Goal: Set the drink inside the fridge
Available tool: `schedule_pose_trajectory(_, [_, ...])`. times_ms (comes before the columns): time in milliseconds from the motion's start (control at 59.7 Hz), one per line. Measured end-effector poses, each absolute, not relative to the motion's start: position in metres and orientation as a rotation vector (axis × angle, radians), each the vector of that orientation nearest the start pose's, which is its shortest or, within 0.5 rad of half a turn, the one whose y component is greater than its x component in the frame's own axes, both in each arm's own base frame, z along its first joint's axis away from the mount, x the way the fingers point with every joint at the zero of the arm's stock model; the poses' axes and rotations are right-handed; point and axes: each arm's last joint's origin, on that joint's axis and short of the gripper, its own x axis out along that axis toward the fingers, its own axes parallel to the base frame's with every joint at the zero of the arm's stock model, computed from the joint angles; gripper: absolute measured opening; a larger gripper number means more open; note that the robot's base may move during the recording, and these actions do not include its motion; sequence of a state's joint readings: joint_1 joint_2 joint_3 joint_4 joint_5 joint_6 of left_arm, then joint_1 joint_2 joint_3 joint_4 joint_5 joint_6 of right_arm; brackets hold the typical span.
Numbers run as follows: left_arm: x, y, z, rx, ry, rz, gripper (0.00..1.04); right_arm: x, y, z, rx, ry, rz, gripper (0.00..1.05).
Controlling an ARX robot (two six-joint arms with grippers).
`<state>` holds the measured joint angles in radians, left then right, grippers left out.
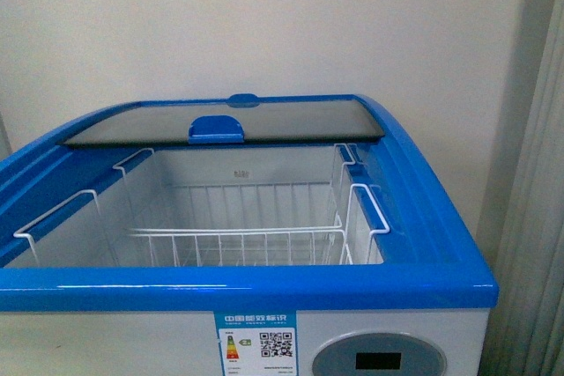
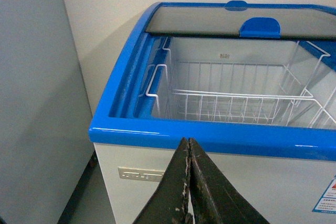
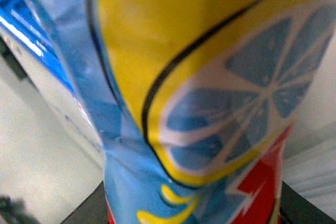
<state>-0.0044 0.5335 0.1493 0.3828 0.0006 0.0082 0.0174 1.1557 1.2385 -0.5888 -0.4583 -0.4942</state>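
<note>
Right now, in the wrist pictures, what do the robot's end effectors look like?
The left end effector has two flat, blackish fingers that taper to a point, with pale chips along their inner edges. Of the right end effector only dark edges show beside the drink. No cables or markings are visible, and the front view shows no arm.

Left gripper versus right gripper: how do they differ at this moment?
The left gripper is shut and empty; the right gripper's fingers show only as dark edges, and the drink fills its wrist view. The left wrist view shows the fridge sharply, its top open; the right shows only a blurred strip of its blue rim. Both look at the fridge from outside.
</note>
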Motion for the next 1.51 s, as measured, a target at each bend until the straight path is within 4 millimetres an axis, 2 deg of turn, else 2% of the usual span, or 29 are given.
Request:
schedule_pose_trajectory(101, [0.135,-0.001,0.197,0.008,-0.001,-0.005,0.03,0.279,0.037,0.370,-0.506,0.477,0.668,0.44])
schedule_pose_trajectory(134, [0.134,-0.001,0.195,0.007,0.000,-0.005,0.03,0.301,0.050,0.362,-0.583,0.510,0.714,0.44])
schedule_pose_trajectory(184, [0.132,-0.001,0.193,0.007,0.000,-0.004,0.03,0.316,0.060,0.356,-0.637,0.526,0.739,0.44])
schedule_pose_trajectory(235, [0.130,-0.001,0.191,0.006,-0.001,-0.005,0.03,0.340,0.080,0.348,-0.772,0.528,0.773,0.44])
schedule_pose_trajectory(352, [0.125,-0.001,0.185,0.006,0.002,-0.005,0.03,0.369,0.128,0.334,-1.019,0.487,0.838,0.44])
schedule_pose_trajectory(486, [0.120,-0.001,0.180,0.006,0.001,-0.005,0.03,0.383,0.173,0.315,-1.186,0.478,0.918,0.44])
schedule_pose_trajectory(570, [0.118,-0.001,0.178,0.006,0.001,-0.005,0.03,0.392,0.187,0.303,-1.230,0.485,0.936,0.43])
schedule_pose_trajectory(855, [0.112,0.000,0.172,0.005,-0.017,-0.005,0.03,0.426,0.205,0.264,-1.271,0.551,0.908,0.43])
schedule_pose_trajectory(1123, [0.108,0.000,0.171,0.005,-0.015,-0.005,0.03,0.435,0.223,0.236,-1.283,0.528,0.916,0.43])
schedule_pose_trajectory(1274, [0.099,0.000,0.167,0.005,0.011,-0.005,0.03,0.435,0.230,0.235,-1.286,0.507,0.915,0.43])
schedule_pose_trajectory(1307, [0.098,0.000,0.168,0.005,-0.002,-0.005,0.03,0.434,0.232,0.235,-1.286,0.505,0.917,0.46])
schedule_pose_trajectory(1508, [0.097,0.000,0.168,0.005,-0.009,-0.005,0.03,0.432,0.238,0.236,-1.257,0.476,0.930,0.75])
